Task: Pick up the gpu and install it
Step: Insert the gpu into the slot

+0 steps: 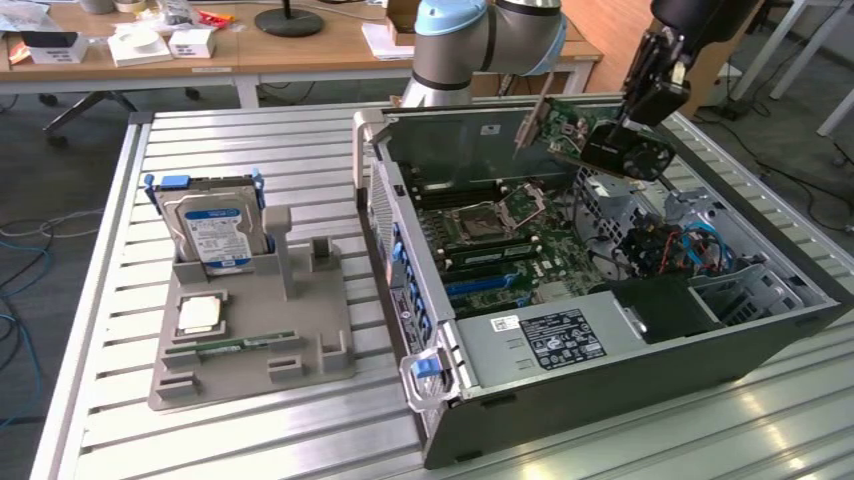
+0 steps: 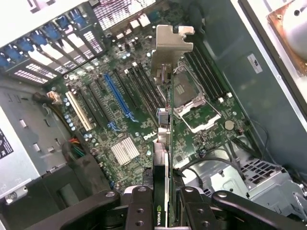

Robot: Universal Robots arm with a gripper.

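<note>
the blue slot (image 2: 117, 98) on the motherboard (image 1: 494, 245) is narrow: if the gpu (image 1: 574, 125) comes down off line, it could jam or scrape parts. it hangs tilted above the open case (image 1: 601, 390), clenched in my gripper (image 1: 635, 125); my arm (image 1: 674, 40) slants down from the exterior view's upper right.

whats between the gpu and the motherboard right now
Only air: the gpu, clamped in the fingers, hangs over the open case, clear of the motherboard. The exterior view shows the gap.
</note>
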